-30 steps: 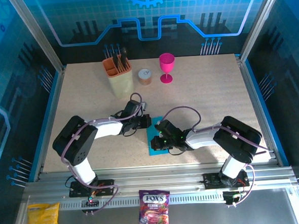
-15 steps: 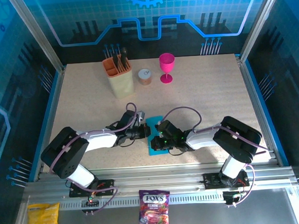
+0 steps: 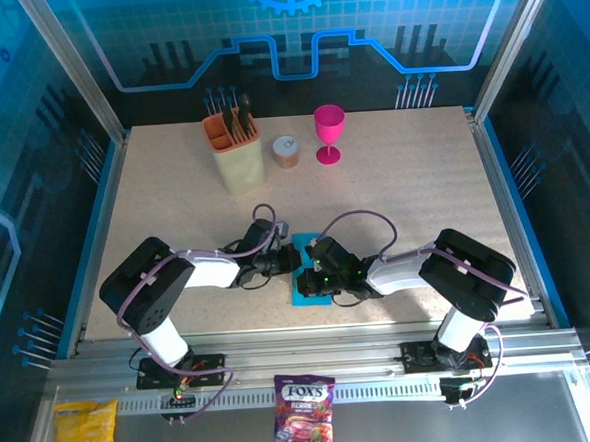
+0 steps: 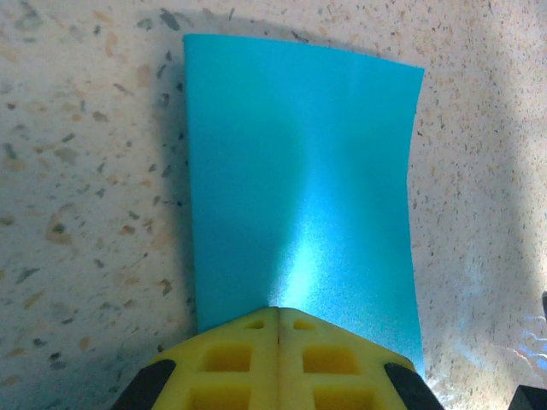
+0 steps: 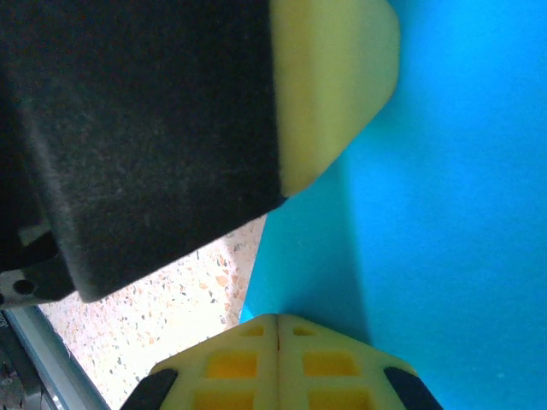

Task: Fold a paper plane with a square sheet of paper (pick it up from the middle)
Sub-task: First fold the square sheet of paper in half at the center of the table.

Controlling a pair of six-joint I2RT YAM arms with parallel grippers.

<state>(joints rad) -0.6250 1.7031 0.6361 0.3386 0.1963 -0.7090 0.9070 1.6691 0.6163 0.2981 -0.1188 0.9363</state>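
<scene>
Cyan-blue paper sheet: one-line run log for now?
object: thin cyan-blue paper sheet on speckled table | left fingers: shut, tips at sheet edge | right fingers: shut, tips over sheet

A robotics lab cell: speckled beige table (image 3: 393, 185) framed by aluminium rails (image 3: 283, 360) along the bottom of the frame, blue circuit-patterned panels (image 3: 164, 39) across the top and both sides

**Cyan Against Speckled Beige**

We see the square sheet of paper (image 4: 303, 188) in plain, unmarked bright cyan. The tabletop (image 3: 404, 194) is beige, flecked brown and grey. The left gripper (image 4: 278, 342) and right gripper (image 5: 278, 342) are yellow with black edges. The goblet (image 3: 329, 131) is magenta, and the candy bag (image 3: 304, 428) looks purple, perhaps with red print.
</scene>
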